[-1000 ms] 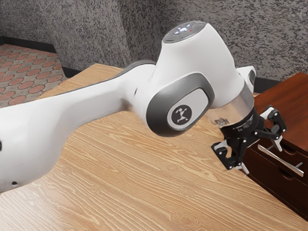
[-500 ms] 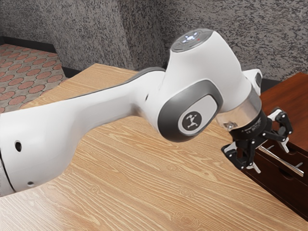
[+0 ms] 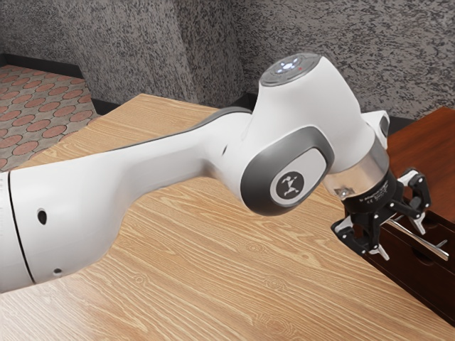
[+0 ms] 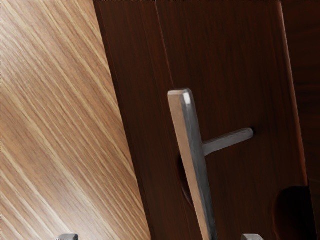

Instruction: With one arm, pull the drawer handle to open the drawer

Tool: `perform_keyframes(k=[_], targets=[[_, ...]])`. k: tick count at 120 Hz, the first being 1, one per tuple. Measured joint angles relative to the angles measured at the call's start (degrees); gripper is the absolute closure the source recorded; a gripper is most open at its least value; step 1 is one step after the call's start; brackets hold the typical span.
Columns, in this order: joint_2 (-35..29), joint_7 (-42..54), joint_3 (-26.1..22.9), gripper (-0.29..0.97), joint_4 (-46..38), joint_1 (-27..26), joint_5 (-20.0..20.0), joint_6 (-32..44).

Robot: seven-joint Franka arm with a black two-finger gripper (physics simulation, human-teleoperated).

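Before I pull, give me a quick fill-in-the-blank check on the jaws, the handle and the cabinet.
1. The silver handle lies between jaws that are ___.
2. The dark cabinet sits at the exterior view's ___ edge.
3. The cabinet rests on a light ___ table.
Missing words: open; right; wooden.

Metal handle [image 4: 196, 165] on dark drawer front [image 4: 225, 60]
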Motion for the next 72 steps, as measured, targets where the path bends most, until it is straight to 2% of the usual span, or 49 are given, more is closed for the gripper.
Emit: perform_keyframes(k=[25,51,72], targets=[[-0.08,-0.09,0.02,0.44,-0.11,0.04,0.03,-0.3],[-0.31,-0.16,0.09,0.66,-0.12,0.16,0.05,-1.4],[-0.72,-0.29,0.13,0.74,-0.45,0.17,0.02,-2.16]])
